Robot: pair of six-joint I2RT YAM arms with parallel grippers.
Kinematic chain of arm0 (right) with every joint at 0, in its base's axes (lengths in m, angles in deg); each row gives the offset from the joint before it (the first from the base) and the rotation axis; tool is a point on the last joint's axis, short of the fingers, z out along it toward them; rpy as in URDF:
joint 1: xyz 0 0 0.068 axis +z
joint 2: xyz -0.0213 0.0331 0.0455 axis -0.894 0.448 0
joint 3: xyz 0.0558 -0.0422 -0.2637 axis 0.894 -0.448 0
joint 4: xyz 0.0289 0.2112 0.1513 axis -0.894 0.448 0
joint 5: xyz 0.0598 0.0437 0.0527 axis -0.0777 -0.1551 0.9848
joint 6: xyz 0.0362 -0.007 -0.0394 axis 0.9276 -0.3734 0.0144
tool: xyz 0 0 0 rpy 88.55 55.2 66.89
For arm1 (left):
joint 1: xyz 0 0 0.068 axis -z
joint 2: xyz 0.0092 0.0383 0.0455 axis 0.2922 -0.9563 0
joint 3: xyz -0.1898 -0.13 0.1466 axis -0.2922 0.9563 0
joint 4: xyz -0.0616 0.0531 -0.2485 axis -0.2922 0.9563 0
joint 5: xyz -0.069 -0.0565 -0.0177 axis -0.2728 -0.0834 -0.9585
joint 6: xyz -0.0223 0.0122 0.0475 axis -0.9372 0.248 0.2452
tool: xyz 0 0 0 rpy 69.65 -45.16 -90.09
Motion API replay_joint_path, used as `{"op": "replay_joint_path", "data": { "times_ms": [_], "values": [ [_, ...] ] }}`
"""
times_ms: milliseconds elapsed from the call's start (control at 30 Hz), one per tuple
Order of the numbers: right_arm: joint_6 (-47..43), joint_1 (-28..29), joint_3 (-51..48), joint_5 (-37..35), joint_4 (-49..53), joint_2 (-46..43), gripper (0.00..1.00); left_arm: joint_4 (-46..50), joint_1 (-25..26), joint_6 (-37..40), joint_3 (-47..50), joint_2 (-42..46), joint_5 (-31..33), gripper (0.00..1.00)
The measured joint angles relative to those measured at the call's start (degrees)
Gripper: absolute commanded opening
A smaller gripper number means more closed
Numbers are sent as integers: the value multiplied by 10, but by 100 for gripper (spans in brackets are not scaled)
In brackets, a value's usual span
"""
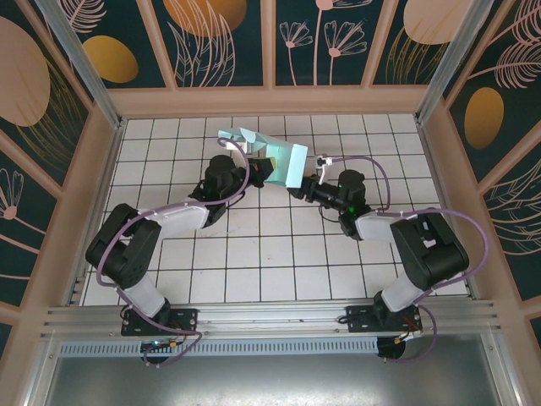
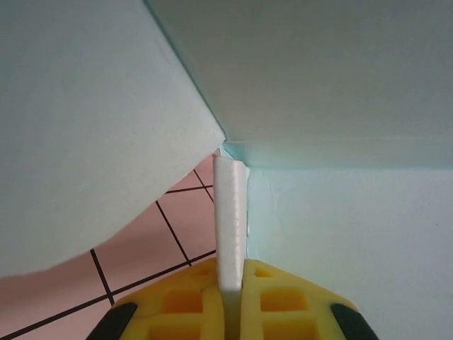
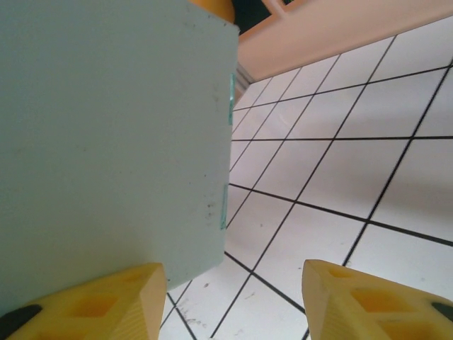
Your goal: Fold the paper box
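Observation:
The paper box (image 1: 281,161) is pale mint-blue card, partly folded, held up over the back middle of the tiled floor with flaps sticking up on its left. My left gripper (image 1: 256,172) reaches it from the left. In the left wrist view that gripper (image 2: 232,280) is shut on a thin white card edge of the box (image 2: 340,78), whose panels spread above. My right gripper (image 1: 303,184) is at the box's right side. Seen from the right wrist, it (image 3: 233,301) is open, its left finger (image 3: 106,304) under a box panel (image 3: 106,142), with bare tile in the gap.
White floor tiles (image 1: 270,254) with black lines stretch toward the arm bases. A peach wall frame (image 1: 270,100) runs close behind the box, and side walls close the floor left and right. The back wall's base (image 3: 340,32) shows beyond the right gripper.

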Motion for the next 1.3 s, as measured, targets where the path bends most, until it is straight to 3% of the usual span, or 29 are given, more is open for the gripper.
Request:
{"op": "replay_joint_path", "data": {
  "times_ms": [167,333,567,667,900,1100,1300],
  "values": [
    [-4,-47,-39,-33,39,-71,63,41,10,1,0,18,64,0],
    [-27,-103,-62,-109,130,-160,62,173,14,3,-15,17,180,0],
    [-93,-80,-17,-246,308,-214,58,368,13,-23,-62,-12,312,0],
    [-119,-23,32,-317,364,-189,57,429,13,-49,-71,-26,336,0],
    [-135,83,160,-420,436,-28,55,509,13,-101,-72,-64,335,0],
    [-130,142,265,-450,501,99,53,529,13,-118,-73,-71,330,0],
    [-113,151,316,-446,534,168,37,530,13,-120,-78,-76,329,0]
  ]
}}
